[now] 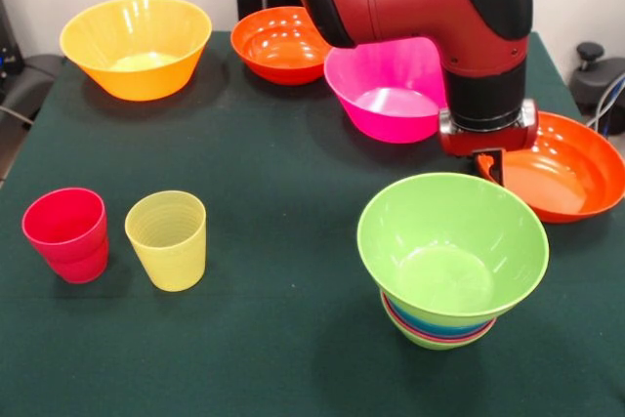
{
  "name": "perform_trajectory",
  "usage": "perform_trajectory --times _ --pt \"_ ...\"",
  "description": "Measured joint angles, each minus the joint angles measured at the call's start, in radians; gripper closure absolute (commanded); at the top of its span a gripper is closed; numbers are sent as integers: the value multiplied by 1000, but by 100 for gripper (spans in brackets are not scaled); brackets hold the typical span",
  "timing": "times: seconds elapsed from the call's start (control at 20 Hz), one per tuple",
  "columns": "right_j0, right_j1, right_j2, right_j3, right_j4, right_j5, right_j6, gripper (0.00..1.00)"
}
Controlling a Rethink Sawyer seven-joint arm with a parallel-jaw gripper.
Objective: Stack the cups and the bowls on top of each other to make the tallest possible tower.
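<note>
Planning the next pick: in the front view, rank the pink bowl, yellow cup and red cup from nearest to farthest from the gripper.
1. Pink bowl, just up-left of the gripper.
2. Yellow cup, far across to the picture's left.
3. Red cup, farther left still, near the edge.

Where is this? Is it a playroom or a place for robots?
Probably a robot lab, not a playroom. A red and black robot arm reaches over a table covered in dark green cloth, where plastic bowls like the pink bowl and the cups are laid out for stacking.
</note>
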Motion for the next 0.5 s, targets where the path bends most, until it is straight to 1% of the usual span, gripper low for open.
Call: perform_trajectory --times 0.2,0.5 --pt "-5 -19 9 0 0 0 0 100" --pt "-13 -68 25 0 3 12 0 100"
